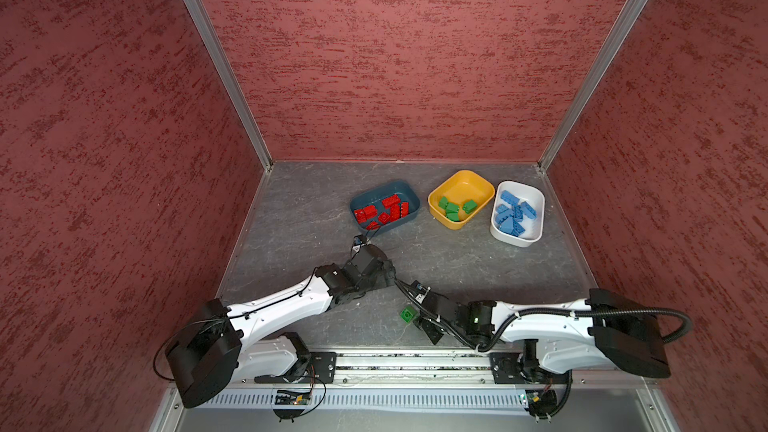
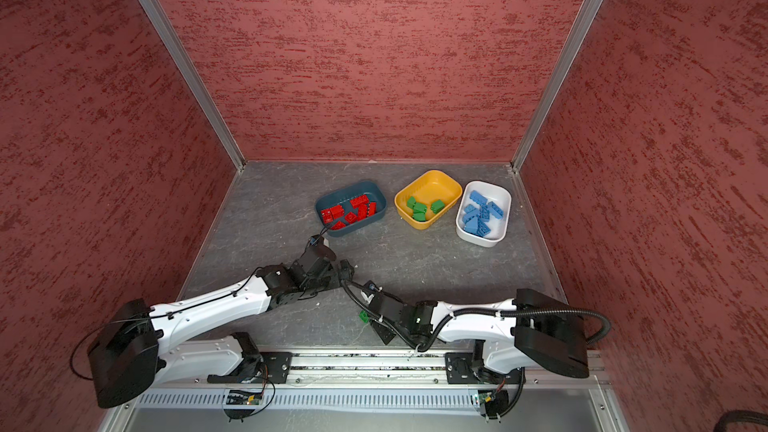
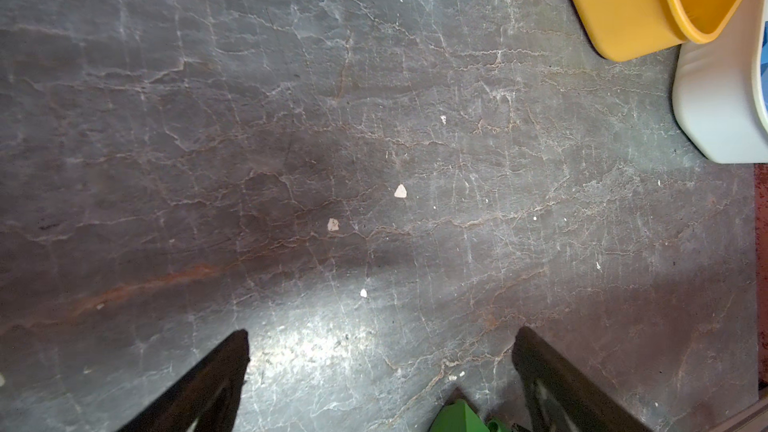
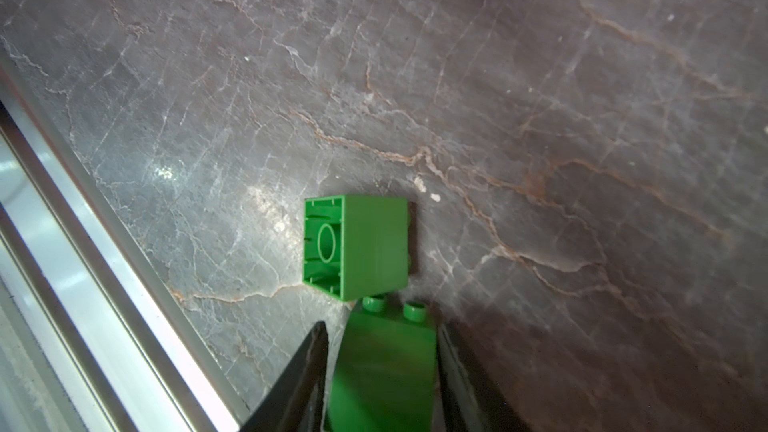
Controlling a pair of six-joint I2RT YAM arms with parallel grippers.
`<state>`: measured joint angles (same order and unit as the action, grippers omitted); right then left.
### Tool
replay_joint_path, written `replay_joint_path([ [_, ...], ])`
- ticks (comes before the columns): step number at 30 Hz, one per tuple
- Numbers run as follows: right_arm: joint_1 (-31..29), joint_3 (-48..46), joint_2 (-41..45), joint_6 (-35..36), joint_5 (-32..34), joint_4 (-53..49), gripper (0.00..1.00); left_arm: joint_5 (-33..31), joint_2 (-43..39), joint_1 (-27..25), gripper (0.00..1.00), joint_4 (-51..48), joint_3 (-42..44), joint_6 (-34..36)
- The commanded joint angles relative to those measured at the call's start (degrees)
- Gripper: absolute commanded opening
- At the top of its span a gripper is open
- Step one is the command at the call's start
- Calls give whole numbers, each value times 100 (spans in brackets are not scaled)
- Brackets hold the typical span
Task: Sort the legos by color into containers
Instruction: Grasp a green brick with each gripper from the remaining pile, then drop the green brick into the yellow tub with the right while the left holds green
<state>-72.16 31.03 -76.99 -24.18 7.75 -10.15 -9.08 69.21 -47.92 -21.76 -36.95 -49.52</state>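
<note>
- Closing on a green brick [image 4: 386, 367] is the step in hand: your right hand [image 4: 380, 326] stands narrow around it, low at the front of the desk [image 1: 311, 209]. One finger looks to touch its side and the other shows a sliver of gap, so I cannot tell whether it is clamped.
- Squeeze on the flat sides, below the studs, and check that both fingers bear before you lift.
- Mind the tipped brick [image 4: 357, 245] lying on its side, hollow showing, just beyond those studs; lift straight up so you do not drag it along.
- Carry to the yellow tub [image 1: 467, 182], where the other greens [image 1: 455, 207] lie, and release low over its bare far end.
- Your left hand [image 3: 384, 351] is wide and empty over bare desk near the teal tub [image 1: 401, 191]; hold it clear, since the two arms sit close.
- Reds [image 1: 384, 211] fill the teal tub, blues [image 1: 513, 211] the white tub [image 1: 536, 218]; these two greens look like the last loose ones.
</note>
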Motion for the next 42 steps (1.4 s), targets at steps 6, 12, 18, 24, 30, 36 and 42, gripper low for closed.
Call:
replay_joint_path([
  [6, -26, 9, 112, 43, 85, -7, 37, -50, -66, -54, 99, -77, 65, 69],
  [12, -26, 144, -13, 22, -43, -124, 49, -38, 46, -56, 99, -180, -27, 167],
  [18, -29, 210, -115, -191, -234, -270, 46, -23, 60, -140, 99, -66, 25, 207],
  [24, -32, 312, -370, -413, -143, -465, 39, -133, 40, -340, 99, -83, 151, 272],
  [30, 31, 226, 272, -281, 342, -552, 22, -88, 14, -473, 99, -39, 326, 387],
  [36, 1708, -87, 1592, 22, 32, -347, 21, 571, -3, -1001, 100, 309, 257, 1595],
  [42, 3743, -2, 1960, 324, -554, 346, 21, 1087, 650, -1498, 93, 337, 59, 2263],
])
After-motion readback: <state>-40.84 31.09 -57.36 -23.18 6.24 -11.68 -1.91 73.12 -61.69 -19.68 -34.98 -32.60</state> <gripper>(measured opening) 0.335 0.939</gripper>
